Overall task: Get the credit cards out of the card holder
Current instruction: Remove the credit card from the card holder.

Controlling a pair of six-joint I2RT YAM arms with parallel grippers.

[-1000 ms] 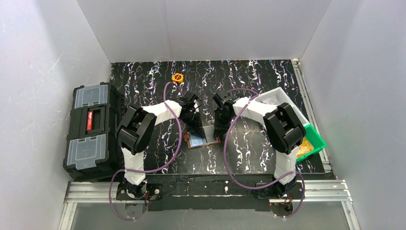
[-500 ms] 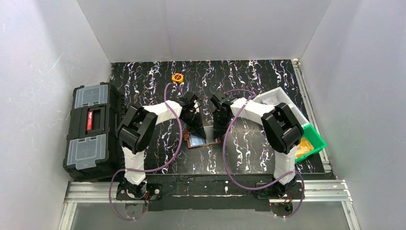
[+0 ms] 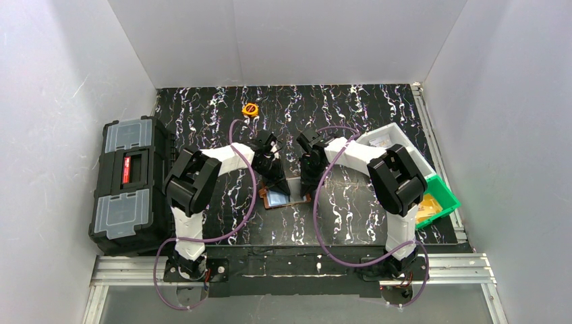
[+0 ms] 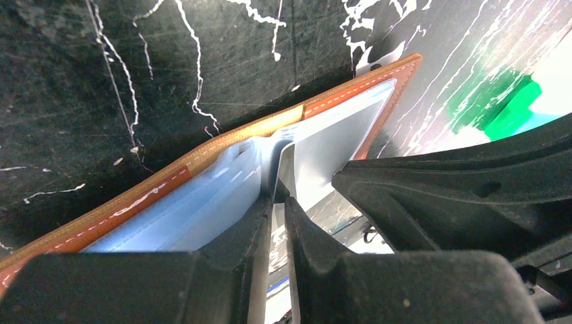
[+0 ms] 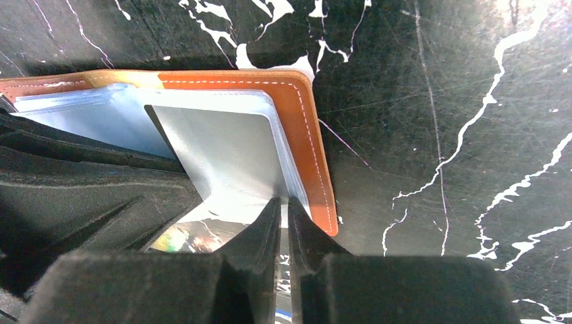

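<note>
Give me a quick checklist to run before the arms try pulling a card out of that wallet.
1. Card holder lying open and flat: ok.
2. Left gripper pinched on the thin leaf at the fold: ok.
3. Right gripper pinched on the outer edge of the pale sheet: ok.
4. Right grip is on a card rather than just its sleeve: cannot tell.
5. Any credit cards out of the holder: not ok, none seen lying free.

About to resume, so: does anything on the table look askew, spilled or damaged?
Nothing spilled or damaged. One oddity: a shiny clear pocket leaf of the open brown leather card holder stands lifted off the other pockets, pinched by the left gripper and the right gripper.
</note>
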